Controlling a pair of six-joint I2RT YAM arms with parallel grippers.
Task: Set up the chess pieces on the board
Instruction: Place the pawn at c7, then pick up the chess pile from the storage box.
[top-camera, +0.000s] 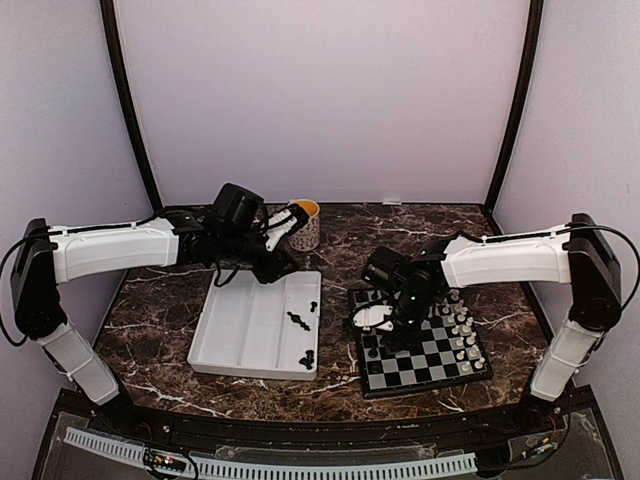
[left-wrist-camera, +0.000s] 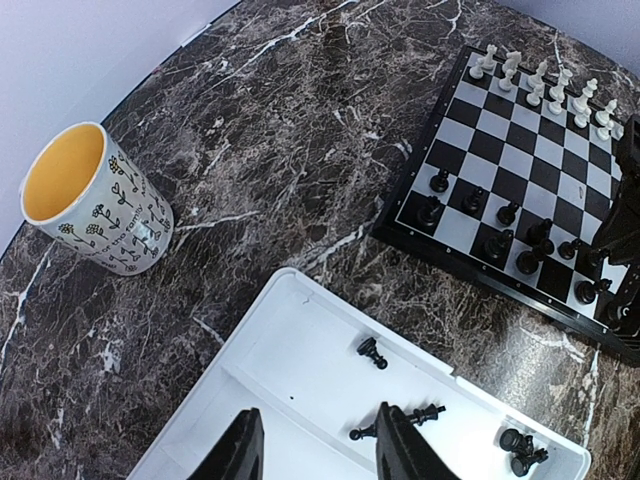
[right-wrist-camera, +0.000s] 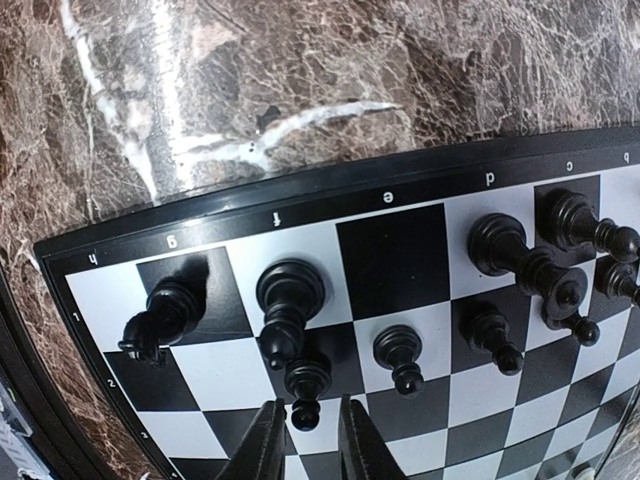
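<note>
Several black pieces (left-wrist-camera: 500, 235) stand on the board (top-camera: 420, 365), which lies at about 4 o'clock on the table (top-camera: 350, 250) in your top view. The white pieces (left-wrist-camera: 552, 85) line its 3 o'clock edge there, and the black ones fill its 9 o'clock side.

Your right gripper (right-wrist-camera: 312, 440) is low over that black side. Its fingers (right-wrist-camera: 265, 450) are only a little apart, and a pawn (right-wrist-camera: 305, 382) stands upright on the board right at their tips. A sliver of space shows between the pawn and one finger, so you are not pinching it. In the wrist view a taller piece (right-wrist-camera: 290, 300) stands just beside the pawn at its 12 o'clock, and a knight (right-wrist-camera: 160, 320) stands at 10 o'clock, near the board's corner.

Your left gripper (left-wrist-camera: 320, 450) hangs over the far end of the tray (top-camera: 240, 330), jaws partway open with nothing between them. The tray sits at 7 o'clock on the table, near the board's 9 o'clock edge with a strip of marble between them. A few loose pieces (left-wrist-camera: 371, 350) — all black — lie in it, toward its 3 o'clock side in the top view. The mug (left-wrist-camera: 95, 200) stands upright at the tray's 12 o'clock, apart from it and close to your left gripper.
</note>
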